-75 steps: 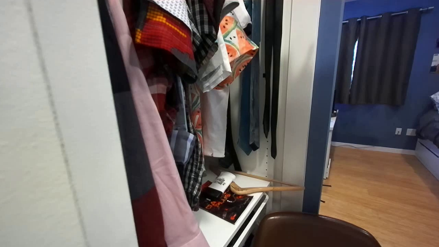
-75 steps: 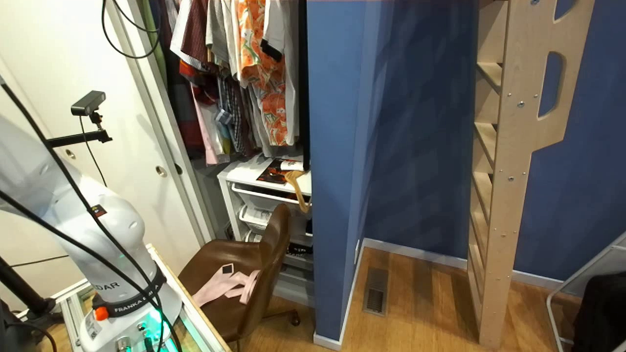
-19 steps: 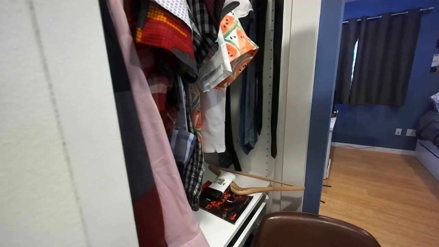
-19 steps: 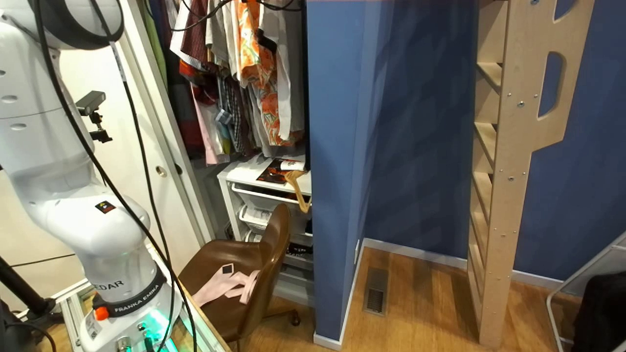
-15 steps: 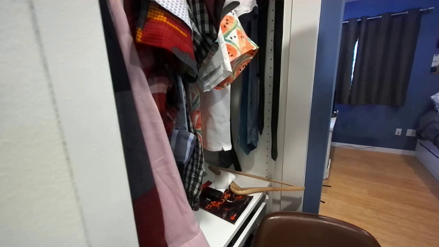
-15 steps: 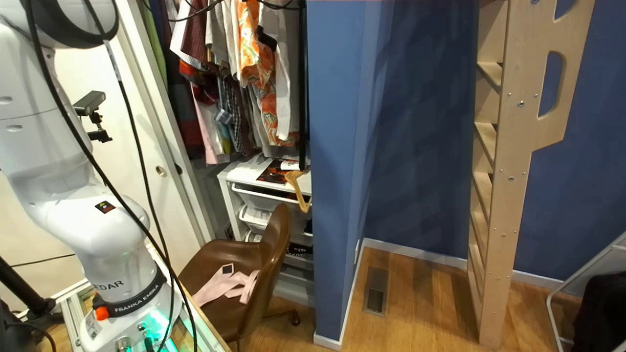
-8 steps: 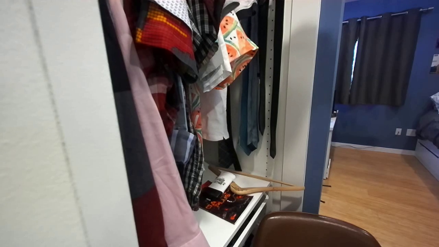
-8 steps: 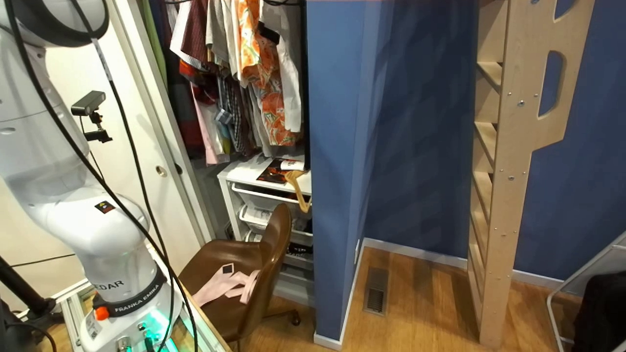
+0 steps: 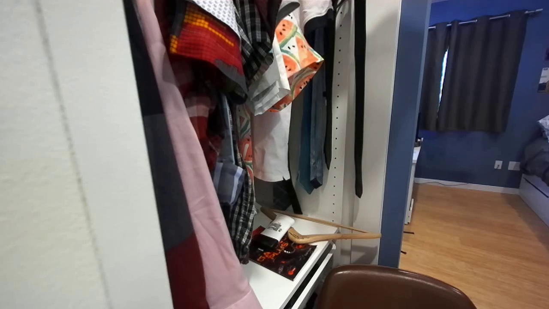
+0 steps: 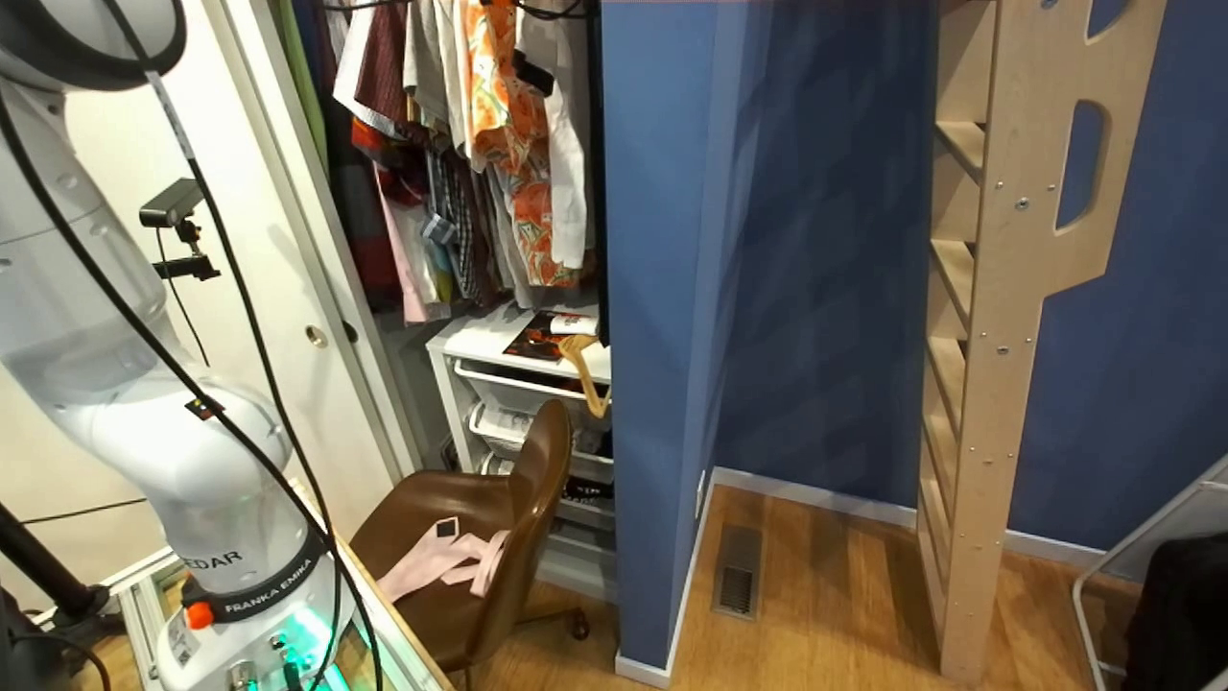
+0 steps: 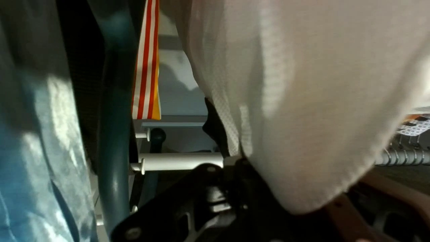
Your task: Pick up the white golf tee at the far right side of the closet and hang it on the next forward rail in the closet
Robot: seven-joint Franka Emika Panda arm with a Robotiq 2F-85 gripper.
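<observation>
While the claw (image 11: 232, 161) is pressed together, pinching the white golf tee (image 11: 319, 84), cloth hides the exact grip spot. Tee hangs inside the closet (image 9: 373, 128); in an exterior view its lower hem shows beneath the watermelon-print shirt (image 9: 300, 51), near a blue tie (image 9: 305, 163). White rod (image 11: 181, 162) just beside the claw; wooden hanger (image 9: 317, 237) on the drawer unit (image 9: 274, 279), one end jutting out.

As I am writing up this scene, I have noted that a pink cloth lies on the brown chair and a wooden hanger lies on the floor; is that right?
The place of the wooden hanger is wrong: it rests on the white drawer unit, jutting past its front edge, as both exterior views show. The pink cloth does lie on the brown chair.
</observation>
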